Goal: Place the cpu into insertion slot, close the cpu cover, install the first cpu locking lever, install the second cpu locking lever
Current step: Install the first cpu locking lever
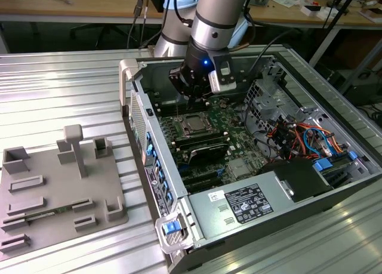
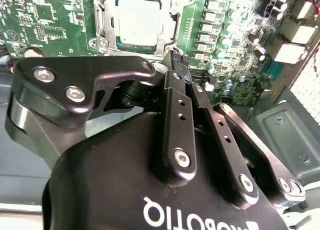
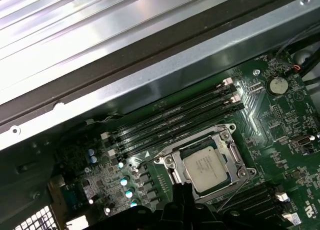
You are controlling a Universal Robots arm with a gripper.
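Note:
The cpu (image 3: 206,166) lies flat in the insertion slot (image 3: 166,161) on the green board, silvery top up. The cpu cover (image 3: 235,155) lies down around it as a thin metal frame. A thin lever rod (image 3: 187,141) runs along the socket side that faces the memory slots. My gripper (image 1: 192,101) hangs low over the board in the exterior view, just beside the cpu (image 1: 194,123). In the second wrist view its black fingers (image 2: 175,97) converge to a shut tip at the socket's corner, close to the cpu (image 2: 137,19). Nothing shows between them.
Long black memory slots (image 3: 175,119) run beside the socket, with the case's metal wall (image 3: 150,74) beyond them. Coloured cables (image 1: 298,137) and the power supply (image 1: 245,203) fill the case toward the exterior view's right. A grey fixture plate (image 1: 54,190) lies outside on the table.

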